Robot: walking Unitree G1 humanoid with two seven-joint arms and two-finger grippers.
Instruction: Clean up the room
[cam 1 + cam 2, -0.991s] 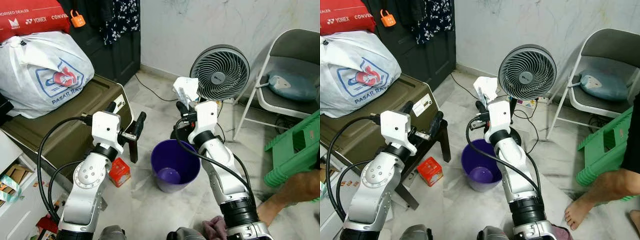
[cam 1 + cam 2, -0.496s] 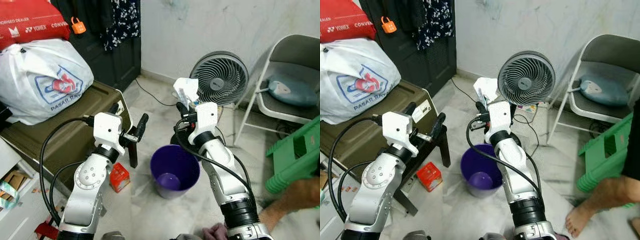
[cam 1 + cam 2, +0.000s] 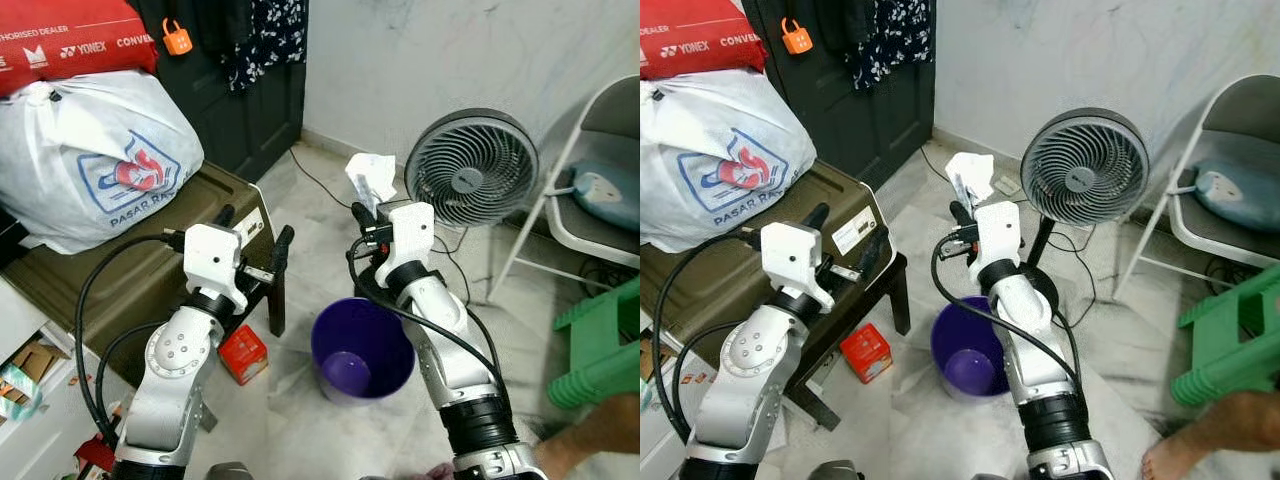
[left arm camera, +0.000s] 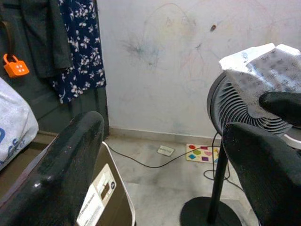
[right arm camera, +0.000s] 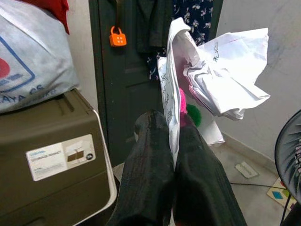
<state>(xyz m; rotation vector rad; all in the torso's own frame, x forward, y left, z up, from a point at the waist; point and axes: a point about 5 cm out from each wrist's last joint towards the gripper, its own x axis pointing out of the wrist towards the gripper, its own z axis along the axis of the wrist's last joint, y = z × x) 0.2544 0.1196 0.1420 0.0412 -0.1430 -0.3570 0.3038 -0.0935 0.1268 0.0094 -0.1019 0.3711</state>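
My right gripper (image 3: pixel 360 212) is shut on a crumpled white paper (image 3: pixel 370 178), held up above the purple bin (image 3: pixel 362 350) that stands on the marble floor between my arms. In the right wrist view the paper (image 5: pixel 211 84) sticks out past the closed fingertips (image 5: pixel 160 141). My left gripper (image 3: pixel 255 240) stands open, left of the bin and in front of the olive storage box (image 3: pixel 120 270), holding nothing. The bin is empty.
A small red box (image 3: pixel 243 353) lies on the floor left of the bin. A grey floor fan (image 3: pixel 470 180) stands behind. A white shopping bag (image 3: pixel 90 160) rests on the olive box. A folding chair (image 3: pixel 600 190), a green stool (image 3: pixel 600 345) and a person's foot (image 3: pixel 1200 450) are on the right.
The camera view has shifted, so the fan and bin sit further right in the picture. My right gripper still holds the paper above the bin; the left stays open.
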